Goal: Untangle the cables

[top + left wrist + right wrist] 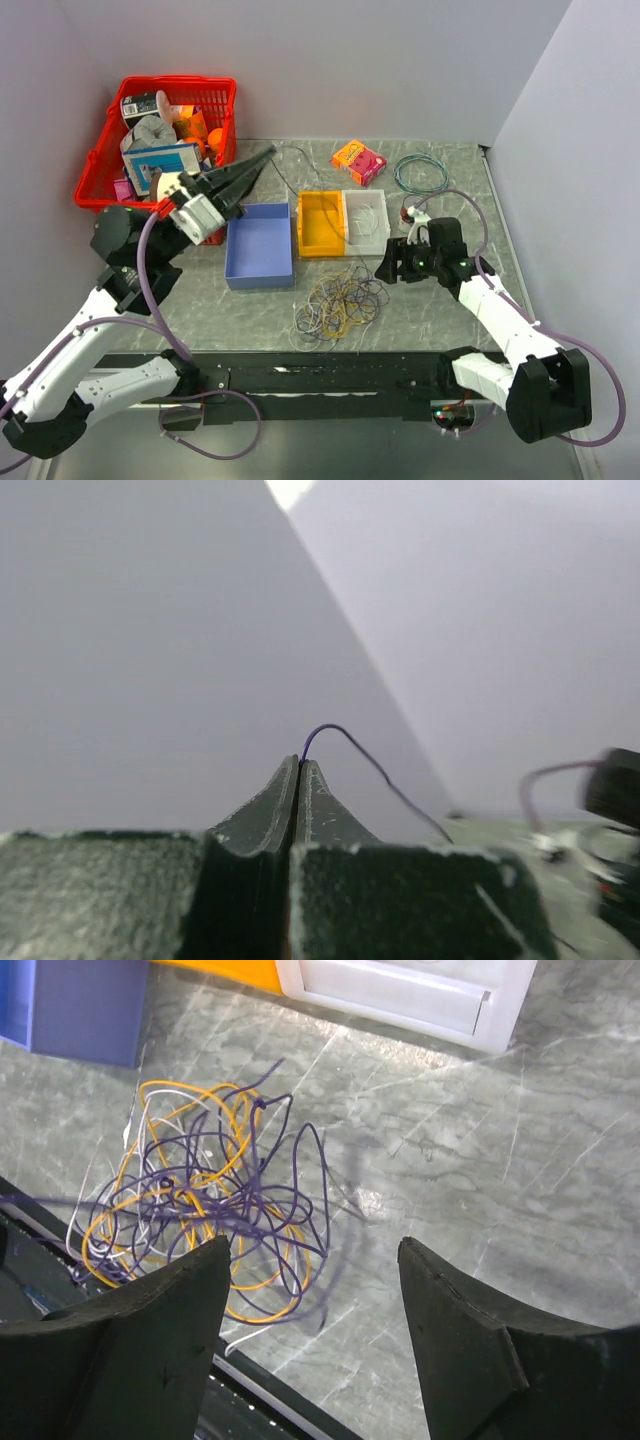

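The cables (340, 300) lie as a loose tangle of purple, yellow-orange and white loops on the table in front of the trays. The right wrist view shows the same tangle (200, 1200) down and to the left of my right gripper. My right gripper (312, 1250) hangs open above the bare table just right of the tangle, nothing between its fingers; a blurred purple strand trails below it. My left gripper (265, 156) is raised near the basket and shut on one thin purple cable (345, 737), which arches out of its fingertips (290, 780) and runs down toward the table.
A red basket (110, 150) full of items stands at the back left. Blue (260, 270), orange (305, 222) and white (352, 240) trays sit in a row mid-table. An orange-pink box (358, 161) and a teal wire coil (420, 172) lie at the back right.
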{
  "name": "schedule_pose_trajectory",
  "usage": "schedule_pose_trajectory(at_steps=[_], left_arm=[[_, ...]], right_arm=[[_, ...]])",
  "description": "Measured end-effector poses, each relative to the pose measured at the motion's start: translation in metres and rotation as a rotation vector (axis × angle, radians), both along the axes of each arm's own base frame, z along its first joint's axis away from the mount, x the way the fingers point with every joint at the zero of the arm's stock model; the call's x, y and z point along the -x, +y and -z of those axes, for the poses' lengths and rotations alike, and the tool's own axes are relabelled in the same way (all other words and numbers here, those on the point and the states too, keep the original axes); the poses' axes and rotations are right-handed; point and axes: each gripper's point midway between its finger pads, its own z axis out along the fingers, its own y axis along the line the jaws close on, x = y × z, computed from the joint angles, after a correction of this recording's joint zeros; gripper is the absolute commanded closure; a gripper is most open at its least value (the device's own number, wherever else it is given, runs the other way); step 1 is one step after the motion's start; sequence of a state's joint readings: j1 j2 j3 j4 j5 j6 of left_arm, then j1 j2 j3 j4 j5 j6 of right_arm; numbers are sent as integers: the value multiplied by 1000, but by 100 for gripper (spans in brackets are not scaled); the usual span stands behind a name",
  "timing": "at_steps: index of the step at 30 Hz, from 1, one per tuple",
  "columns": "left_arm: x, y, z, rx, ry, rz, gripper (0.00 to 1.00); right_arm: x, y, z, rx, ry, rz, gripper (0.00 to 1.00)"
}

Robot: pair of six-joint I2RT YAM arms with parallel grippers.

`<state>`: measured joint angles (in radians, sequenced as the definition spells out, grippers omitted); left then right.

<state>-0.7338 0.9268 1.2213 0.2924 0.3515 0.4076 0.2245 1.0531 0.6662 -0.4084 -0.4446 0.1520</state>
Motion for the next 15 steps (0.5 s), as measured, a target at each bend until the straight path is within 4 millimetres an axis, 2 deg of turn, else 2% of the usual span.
schedule_pose_trajectory(at_steps=[5, 7, 11, 15], left_arm=[[0, 21, -38, 77, -145, -118, 99], [0, 29, -52, 100, -192, -163, 99], [-6, 38, -60, 113, -232, -242, 99], [-14, 44, -77, 137, -297, -325, 99]], right_arm=[[3, -2, 2, 17, 8, -6, 14], [5, -3, 1, 25, 4, -18, 1], [4, -1, -13, 22, -45, -55, 0], [3, 2, -43, 17, -162, -110, 0]])
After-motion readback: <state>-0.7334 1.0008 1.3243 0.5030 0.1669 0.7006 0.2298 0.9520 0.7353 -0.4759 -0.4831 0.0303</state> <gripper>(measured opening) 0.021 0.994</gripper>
